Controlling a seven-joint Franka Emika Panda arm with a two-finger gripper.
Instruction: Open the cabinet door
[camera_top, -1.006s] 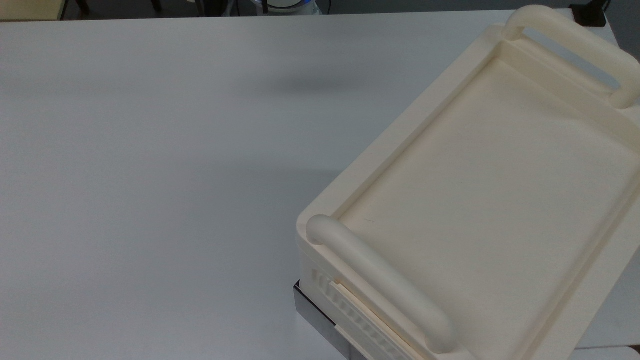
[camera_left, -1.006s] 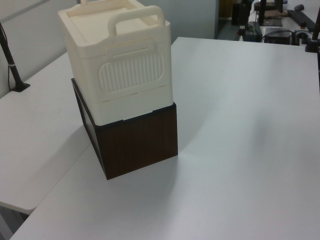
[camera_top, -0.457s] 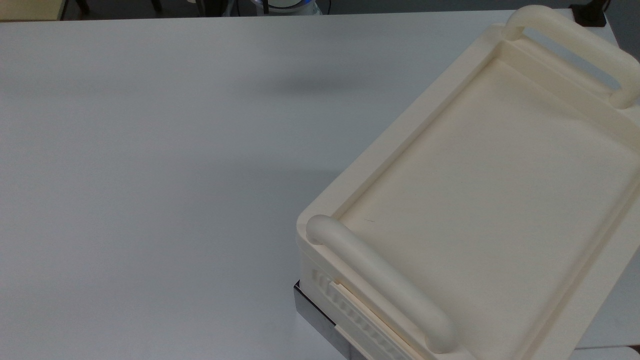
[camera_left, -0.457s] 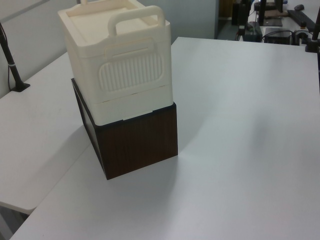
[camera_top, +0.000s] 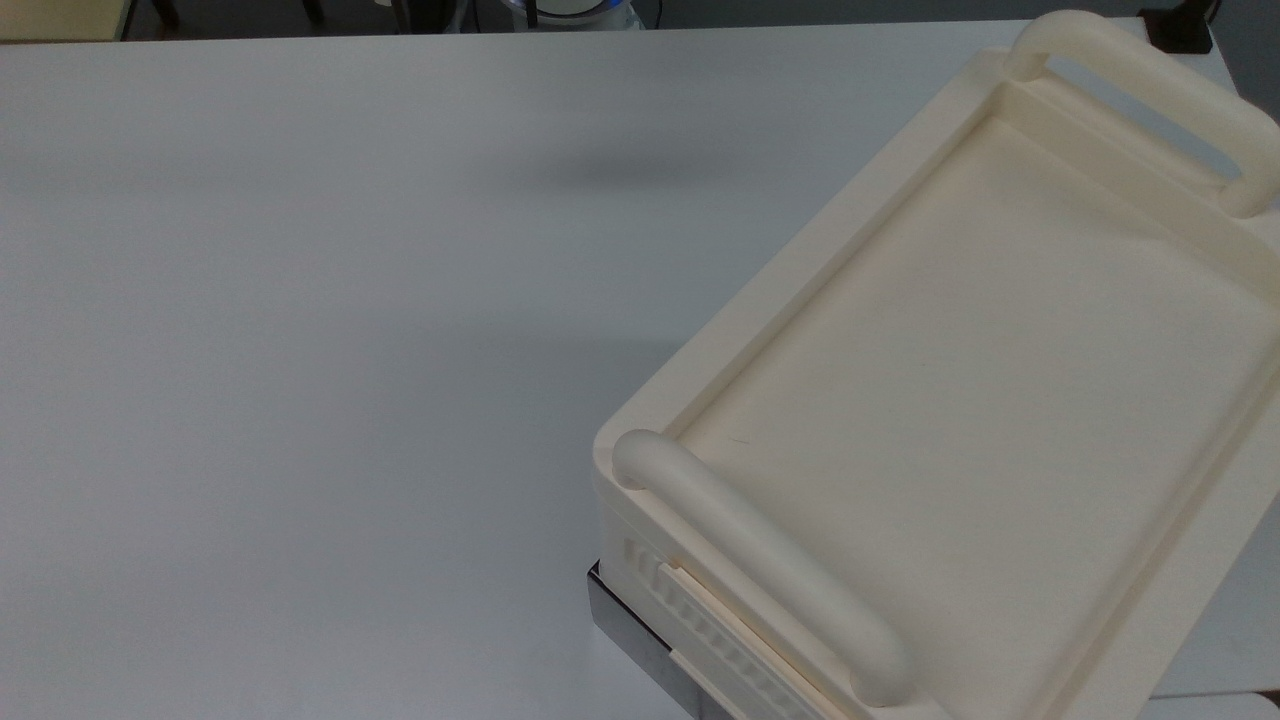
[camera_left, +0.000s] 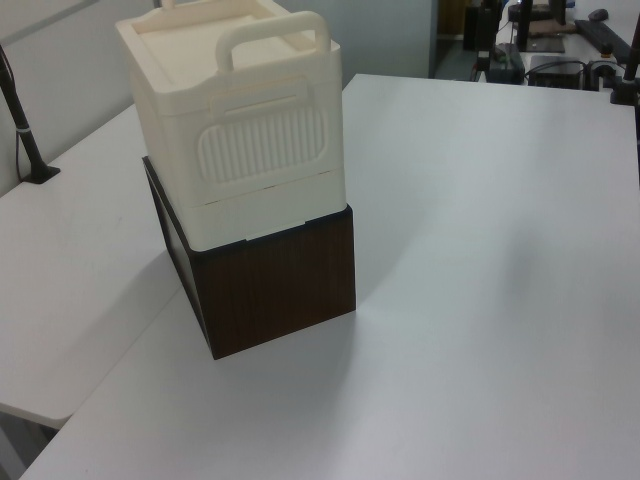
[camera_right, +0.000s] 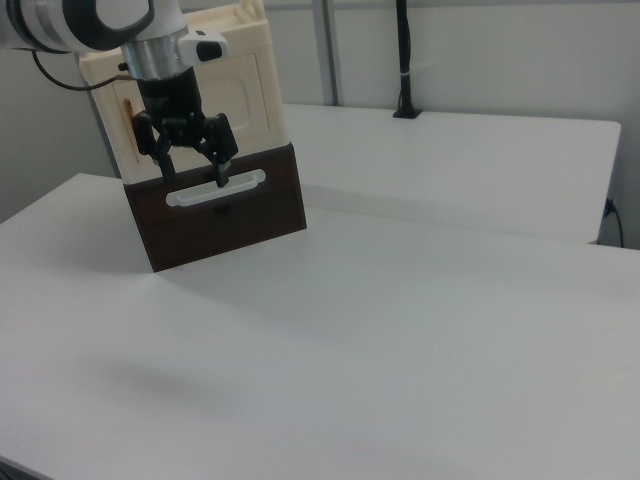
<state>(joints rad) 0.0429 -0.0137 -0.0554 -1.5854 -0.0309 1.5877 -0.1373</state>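
The cream cabinet (camera_right: 250, 60) stands on a dark brown box (camera_right: 230, 220) at the right view's upper left. Its door (camera_right: 245, 95) faces the camera and lies flush with the front. A small copper handle (camera_right: 131, 105) sits near the door's left edge in the right view. My gripper (camera_right: 190, 168) hangs open in front of the door's lower part, just above the box's white bar handle (camera_right: 215, 188), with nothing between its fingers. The arm hides part of the door. The top view looks down on the cabinet's recessed top (camera_top: 980, 400). The left view has its ribbed side (camera_left: 262, 145).
Thick rounded cream handles (camera_top: 760, 570) (camera_top: 1150, 95) cross both ends of the cabinet top. The brown box (camera_left: 275, 285) sits on a wide white table (camera_top: 300, 350). A second white table (camera_right: 450, 160) with a black pole (camera_right: 403, 60) lies behind.
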